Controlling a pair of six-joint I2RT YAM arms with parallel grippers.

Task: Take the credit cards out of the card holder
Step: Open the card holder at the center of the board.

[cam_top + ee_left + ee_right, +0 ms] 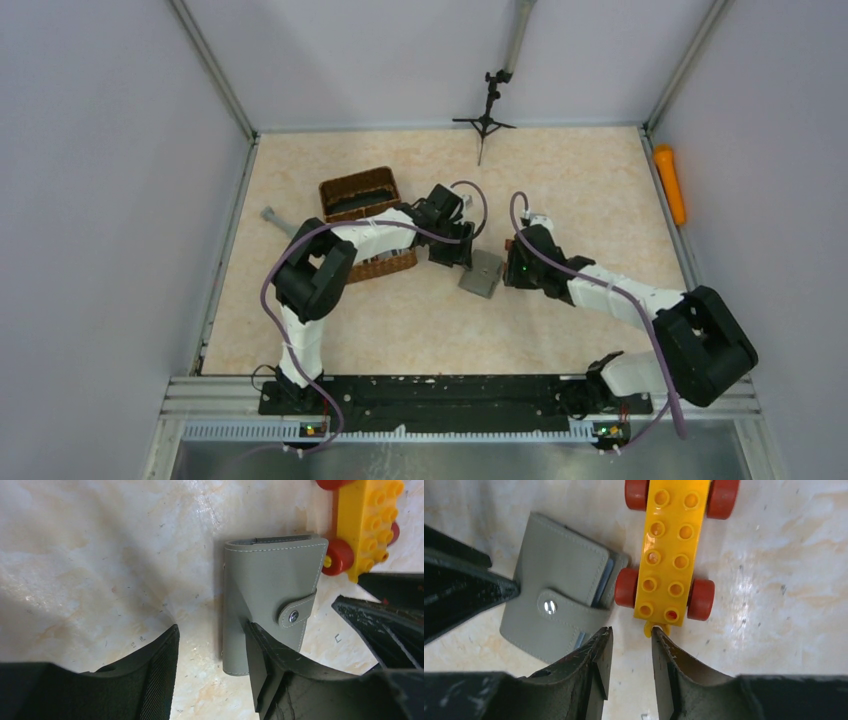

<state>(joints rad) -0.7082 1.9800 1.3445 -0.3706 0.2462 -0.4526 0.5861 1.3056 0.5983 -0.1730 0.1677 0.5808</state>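
The holder (270, 595) is lying flat on the table (100, 555) between the two arms, folded shut with its strap (296, 612) snapped across the front. The cards are therefore sitting hidden inside, and none is out yet. The left gripper (211, 630) is standing spread wide over it. One finger (265, 670) is lying across the holder's near end, seemingly bearing down on it, while the other is over bare table well clear of the spine, so nothing is being pinched. This looks like a bracing hold, pinning the case so the other arm can work the snap. The right gripper (630, 640) is hovering at the strap side, its jaws parted only narrowly and empty, with one fingertip (600, 647) just beside the holder's corner. The brick (669, 545) is sitting close against the holder's open edge and is crowding the approach. The strap tip will probably need catching carefully.
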